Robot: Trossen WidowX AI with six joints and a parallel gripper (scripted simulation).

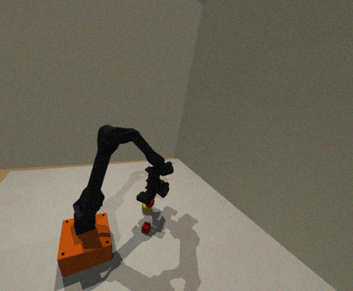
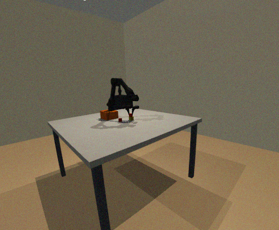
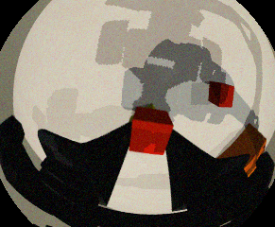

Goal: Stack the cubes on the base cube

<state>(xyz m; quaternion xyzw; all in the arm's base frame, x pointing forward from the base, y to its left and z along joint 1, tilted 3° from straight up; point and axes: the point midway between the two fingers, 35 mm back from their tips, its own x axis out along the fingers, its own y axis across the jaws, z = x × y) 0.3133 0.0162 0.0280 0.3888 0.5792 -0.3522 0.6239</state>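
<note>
Cube placement half begun: first red block at the yellow base, second waiting

Black parallel-jaw gripper [image 1: 149, 203] [image 2: 130, 114] [image 3: 150, 129], partly closed, grips a small, plain red cube with flat faces [image 1: 150, 203] [image 2: 130, 115] [image 3: 150, 137]. In the top view it is low, just left of the lower centre, at the upper right of the yellow-green base cube [image 1: 146, 208] [image 2: 131, 119]. In the exterior view, near the centre, it appears directly above the base; whether they touch cannot be told. The wrist view shows it at the lower centre, hiding nearly all of the base.

A second small, dark red cube [image 1: 145, 228] [image 2: 120, 120] [image 3: 221, 95] sits on the pale table [image 1: 233, 250] [image 2: 97, 138] [image 3: 57, 47], below the base in the top view and at the right in the wrist view.

Neither cap appears finished: the held one needs settling and releasing, the other fetching and placing diagonally opposite.
</note>
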